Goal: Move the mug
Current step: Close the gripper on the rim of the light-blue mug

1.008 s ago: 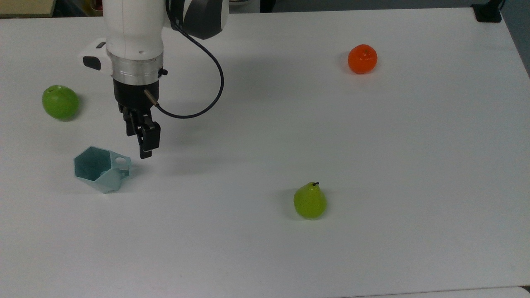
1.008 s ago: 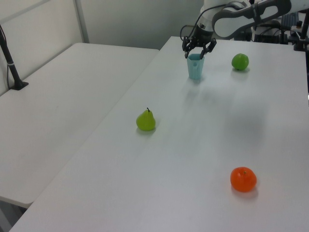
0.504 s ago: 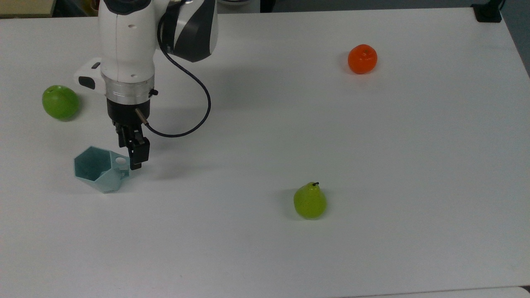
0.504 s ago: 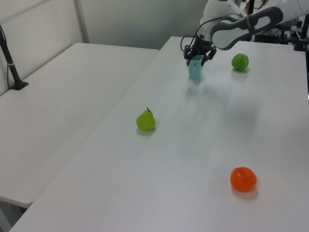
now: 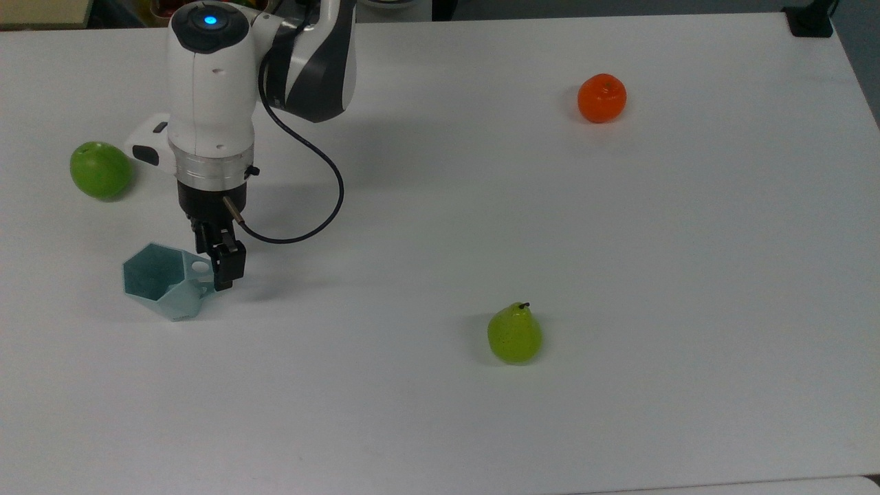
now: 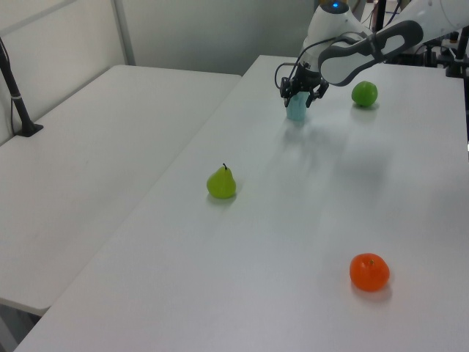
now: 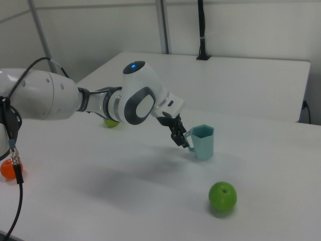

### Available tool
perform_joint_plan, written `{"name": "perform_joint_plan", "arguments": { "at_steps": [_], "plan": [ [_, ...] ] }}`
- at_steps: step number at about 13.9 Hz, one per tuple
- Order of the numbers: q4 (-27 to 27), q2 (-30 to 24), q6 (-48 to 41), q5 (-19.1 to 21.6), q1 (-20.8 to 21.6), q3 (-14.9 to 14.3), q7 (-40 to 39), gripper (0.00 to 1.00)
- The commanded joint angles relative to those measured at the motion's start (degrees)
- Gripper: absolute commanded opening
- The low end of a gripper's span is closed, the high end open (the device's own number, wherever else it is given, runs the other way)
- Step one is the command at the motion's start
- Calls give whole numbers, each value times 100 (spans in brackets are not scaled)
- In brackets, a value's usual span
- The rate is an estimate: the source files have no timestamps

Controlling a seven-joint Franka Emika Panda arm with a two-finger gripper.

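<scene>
The pale blue-grey faceted mug (image 5: 157, 278) stands upright on the white table (image 5: 550, 227), near the top view's left, with its handle tab (image 5: 200, 266) pointing toward the top view's right. My gripper (image 5: 216, 270) has come down at that tab and is open, one finger on each side of it. The left view shows the gripper (image 6: 299, 96) straddling the top of the mug (image 6: 296, 111). In the right view the gripper (image 7: 184, 142) sits at the handle side of the mug (image 7: 203, 142).
A green apple (image 5: 100, 170) lies beyond the mug at the top view's far left. A green pear (image 5: 514, 334) stands mid-table and an orange (image 5: 601, 97) sits at the top view's upper right. A second white table (image 6: 95, 139) adjoins at the left view's left.
The arm has lowered and shifted toward the top view's lower left, bringing the open fingers from above the table down to the mug's handle tab. The mug has not moved.
</scene>
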Motion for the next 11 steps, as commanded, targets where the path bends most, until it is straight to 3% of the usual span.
{"name": "perform_joint_plan", "arguments": {
  "at_steps": [1, 9, 11],
  "plan": [
    [-44, 119, 128, -278, -13, -35, 136, 73],
    [0, 208, 347, -367, -92, -35, 110, 70],
    [0, 208, 374, -437, -92, -35, 92, 62]
  ]
}}
